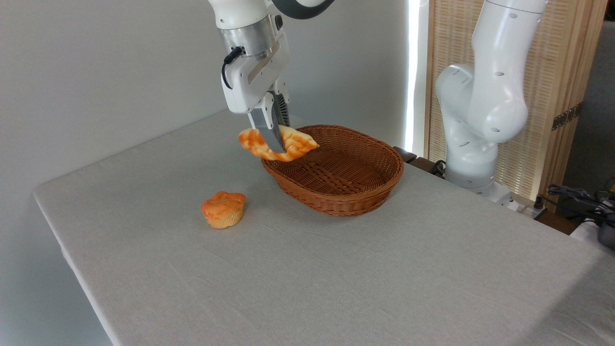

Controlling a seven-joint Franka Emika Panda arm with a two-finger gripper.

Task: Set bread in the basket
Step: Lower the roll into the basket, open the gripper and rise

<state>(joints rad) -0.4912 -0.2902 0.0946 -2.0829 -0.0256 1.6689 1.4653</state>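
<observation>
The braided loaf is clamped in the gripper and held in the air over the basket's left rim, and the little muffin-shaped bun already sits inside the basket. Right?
Not quite. The braided loaf is clamped in the gripper over the basket's left rim, but the muffin-shaped bun sits on the table, left of the basket and apart from it. The basket is empty, as the fixed camera shows.

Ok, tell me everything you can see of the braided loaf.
The bread is an elongated braided loaf with pointed ends, glossy orange-brown with pale grooves. It hangs in the air, clamped around its middle by the gripper. It sits at the left rim of the wicker basket, its right tip over the rim. Nothing else touches it.
</observation>
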